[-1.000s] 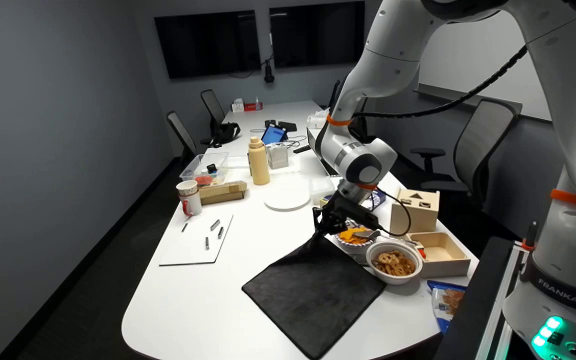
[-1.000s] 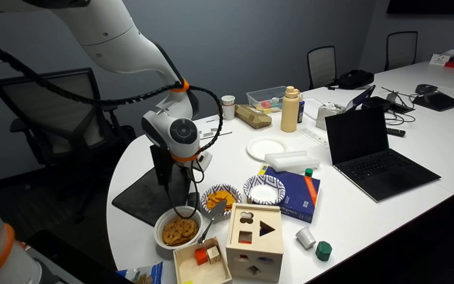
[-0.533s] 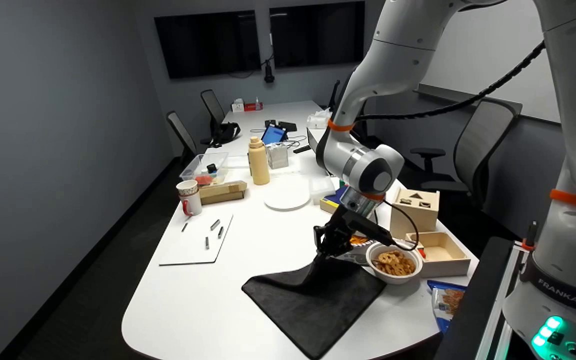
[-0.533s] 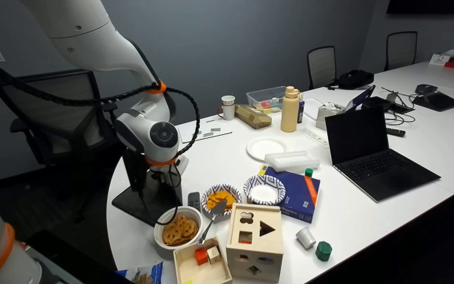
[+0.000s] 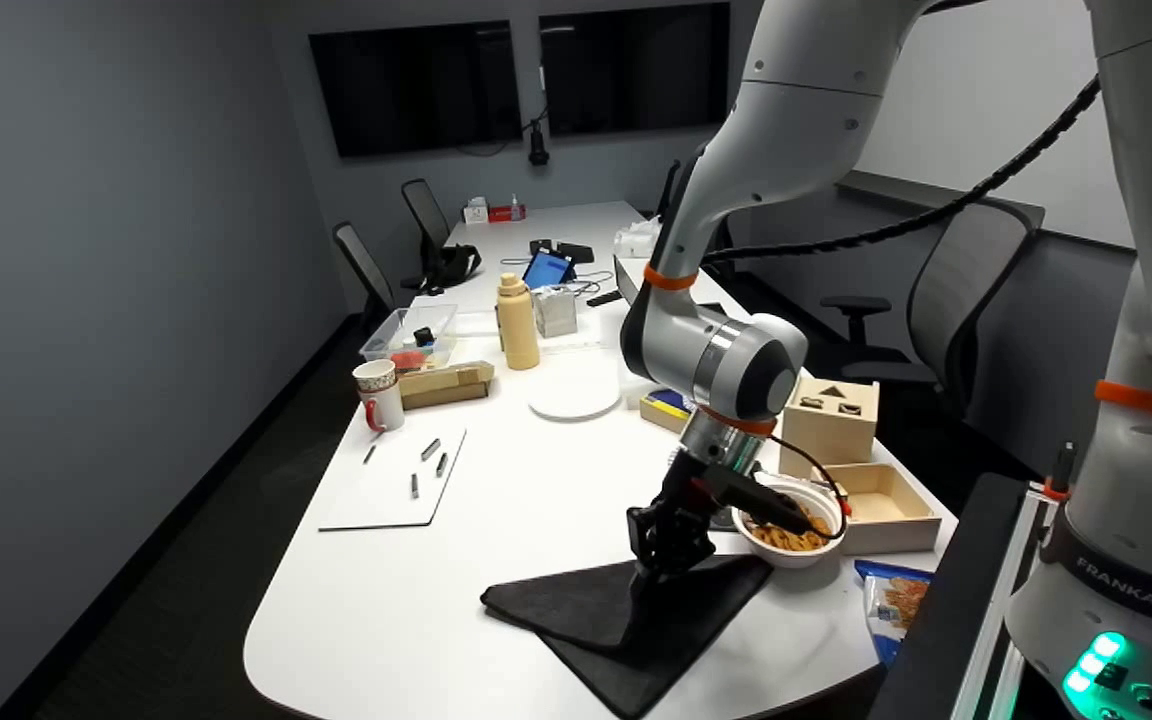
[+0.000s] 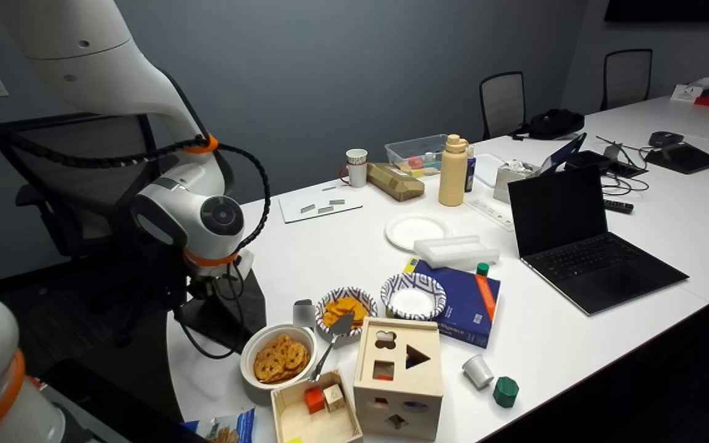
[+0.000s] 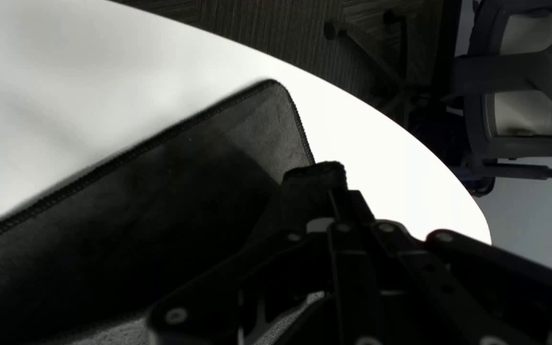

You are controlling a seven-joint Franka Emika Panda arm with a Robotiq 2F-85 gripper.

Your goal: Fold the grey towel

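Observation:
The grey towel [image 5: 566,605] is a nearly black cloth on the white table, with its far part doubled over toward the near corner in an exterior view. Its near corner lies flat. My gripper [image 5: 648,572] is low over the towel and shut on its raised edge. In the wrist view, the gripper [image 7: 350,199] pinches the towel's turned edge, and the towel [image 7: 194,182] spreads to the left with one flat stitched corner. The towel [image 6: 234,311] also shows in an exterior view, partly hidden behind the wrist, with the fingertips hidden there.
A bowl of pretzels [image 5: 786,540] stands right beside the towel and the arm. A bowl of orange chips [image 6: 343,307], a remote [image 6: 303,314], a wooden tray [image 6: 280,406] and a wooden shape box [image 6: 399,369] are close by. The table's rounded edge [image 7: 376,115] is near.
My gripper has moved toward the near table edge, drawing the held towel edge with it. The towel has gone from nearly flat to folded over itself.

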